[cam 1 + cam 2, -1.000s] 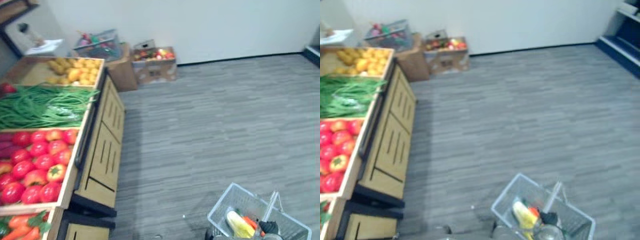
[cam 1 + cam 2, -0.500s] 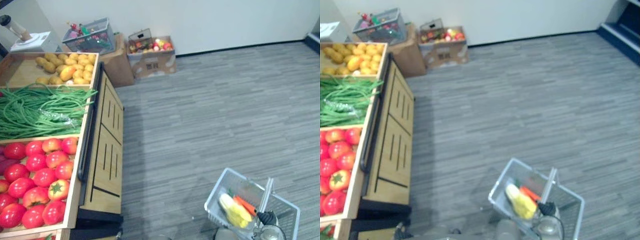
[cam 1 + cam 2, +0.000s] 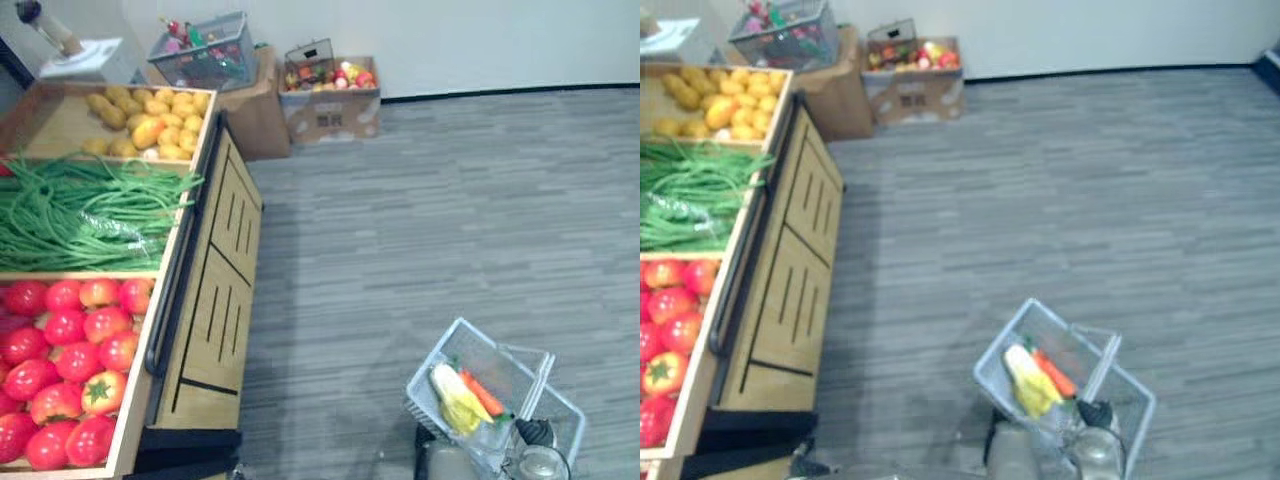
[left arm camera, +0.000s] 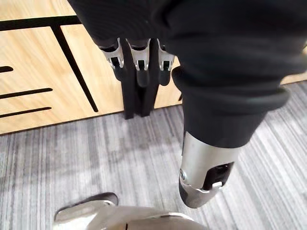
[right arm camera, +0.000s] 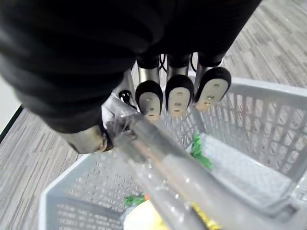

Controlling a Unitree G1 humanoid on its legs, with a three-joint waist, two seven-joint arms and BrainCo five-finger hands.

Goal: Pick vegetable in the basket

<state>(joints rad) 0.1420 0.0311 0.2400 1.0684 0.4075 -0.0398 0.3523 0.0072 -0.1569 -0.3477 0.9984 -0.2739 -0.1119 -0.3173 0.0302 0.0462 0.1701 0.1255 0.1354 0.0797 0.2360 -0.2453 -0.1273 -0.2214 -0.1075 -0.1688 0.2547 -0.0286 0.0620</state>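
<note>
While right hand (image 5: 178, 98) clamps basket (image 3: 500, 350) handle (image 5: 158, 158) at lower right, napa cabbage and carrot (image 3: 482, 393) lie inside; left hand (image 4: 139, 57) hangs slack, empty, by stand (image 3: 215, 300); carrying step, I judge; next needs turn toward tomatoes (image 3: 65, 340), lower left, then left reach.

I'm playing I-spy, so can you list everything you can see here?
basket: one, grey, on the robot's right, held by its handle
napa cabbage: one, yellow, in the basket
carrot: one, orange, beside the napa cabbage
tomatoes: many, red, nearest bin
green beans: a heap, green, middle bin
potatoes: many, yellow, far bin
wooden stand: one, light brown, left
cardboard boxes: two, brown, by the far wall
wire basket: one, grey, on a box
right hand: curled round the basket's handle
left hand: open, holding nothing
</note>
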